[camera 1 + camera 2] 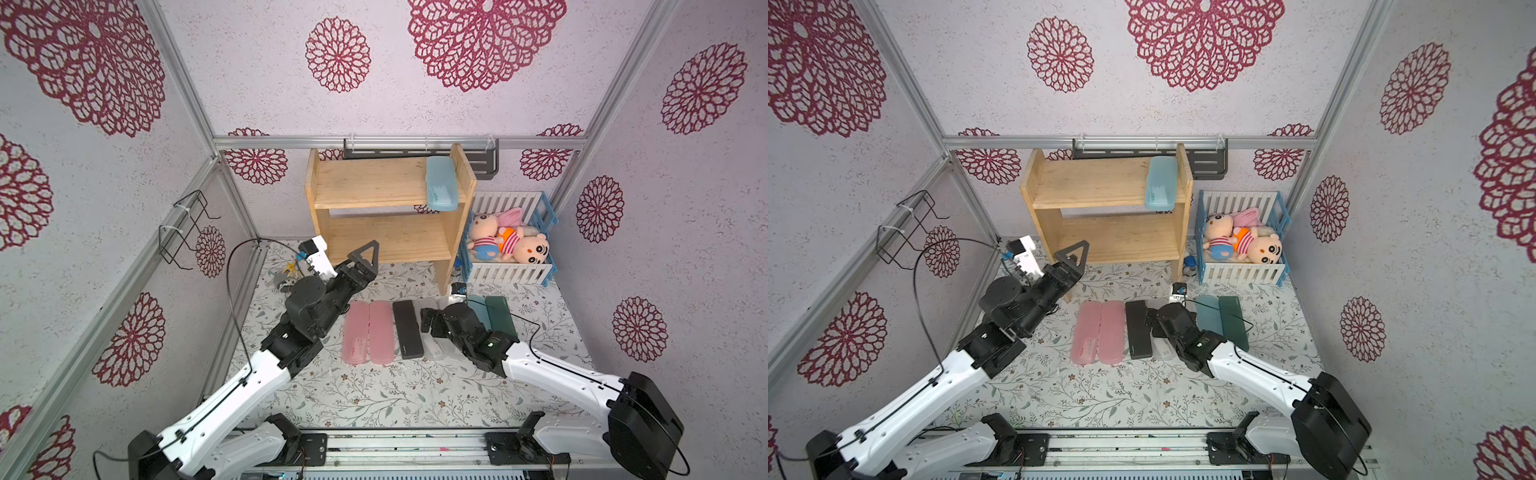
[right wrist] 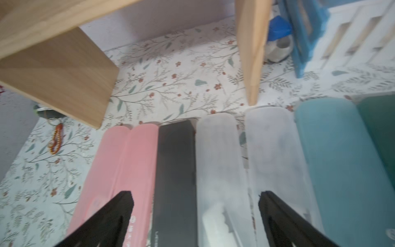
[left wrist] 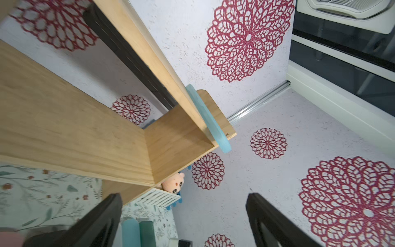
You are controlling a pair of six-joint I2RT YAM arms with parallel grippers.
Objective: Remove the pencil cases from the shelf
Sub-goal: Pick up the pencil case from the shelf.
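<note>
The light wood shelf (image 1: 386,237) (image 1: 1100,237) stands at the back of the table. One light blue pencil case (image 1: 441,183) (image 1: 1160,185) (image 3: 208,119) lies on its top tier at the right end, sticking out over the front edge. The lower tier is bare. On the table in front lie two pink cases (image 1: 368,332) (image 2: 128,162), a black case (image 1: 407,328) (image 2: 176,171), two frosted clear cases (image 2: 218,162), a light blue case (image 2: 333,154) and a dark green case (image 1: 500,316). My right gripper (image 1: 430,320) (image 2: 195,194) hovers open over the black and clear cases. My left gripper (image 1: 368,257) (image 3: 183,198) is open and empty by the shelf's lower left front.
A blue-and-white slatted crate (image 1: 509,272) of plush dolls stands right of the shelf. A dark grey rack (image 1: 484,162) hangs on the back wall, a wire rack (image 1: 187,228) on the left wall. Small trinkets (image 1: 286,272) and a bead bracelet (image 2: 56,139) lie at the left.
</note>
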